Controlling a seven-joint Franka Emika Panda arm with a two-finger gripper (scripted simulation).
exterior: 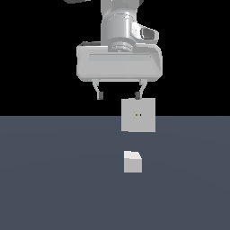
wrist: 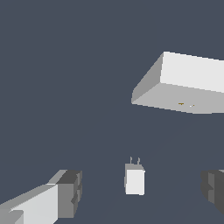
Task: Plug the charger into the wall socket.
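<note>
Closest to me sits the charger — loose on the grey floor, prongs aimed at the wall socket standing upright just beyond it. Above, the gripper hangs with fingers spread wide, empty, presumably positioned to descend. No containers anywhere.

Flat dark slate-grey floor, off-white charger resting on it, upright light-grey wall socket standing just behind

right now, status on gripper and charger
Gripper open, empty, raised. Charger loose on floor, prongs toward wall socket, apart from it. Nothing between them.
</note>
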